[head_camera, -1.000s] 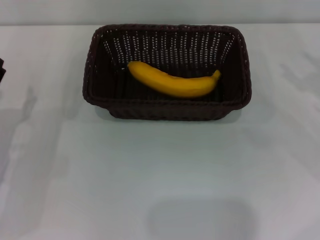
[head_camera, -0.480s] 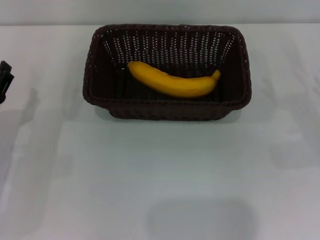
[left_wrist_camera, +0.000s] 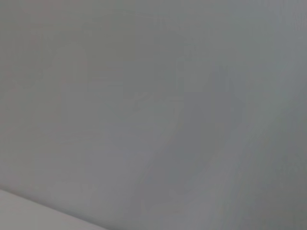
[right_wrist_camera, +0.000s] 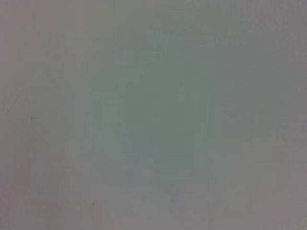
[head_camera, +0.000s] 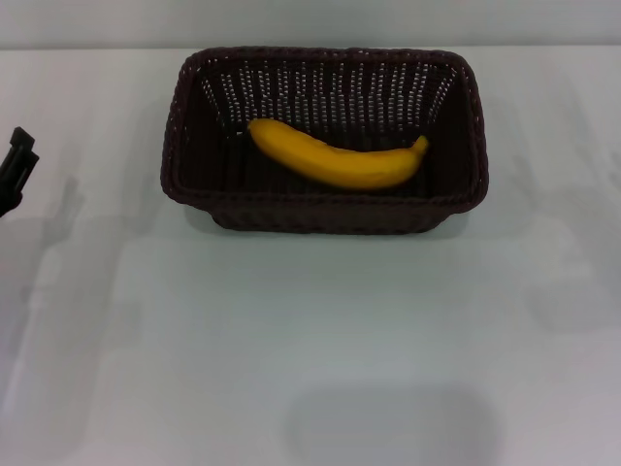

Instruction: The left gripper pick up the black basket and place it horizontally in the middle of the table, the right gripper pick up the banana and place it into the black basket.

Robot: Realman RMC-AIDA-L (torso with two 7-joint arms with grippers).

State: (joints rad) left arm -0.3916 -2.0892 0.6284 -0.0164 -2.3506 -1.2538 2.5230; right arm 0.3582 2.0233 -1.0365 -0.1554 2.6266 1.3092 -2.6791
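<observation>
The black basket point(head_camera: 325, 209) stands lengthwise across the far middle of the white table point(head_camera: 291, 330). The yellow banana point(head_camera: 335, 158) lies inside it on the bottom, stem end to the right. My left gripper point(head_camera: 14, 170) shows only as a black tip at the left edge of the head view, well left of the basket and apart from it. My right gripper is out of view. Both wrist views show mostly a plain grey upright surface.
The table's far edge point(head_camera: 97, 49) runs just behind the basket.
The black tip of my left gripper has come further into view at the left edge. The basket and banana have not moved.
</observation>
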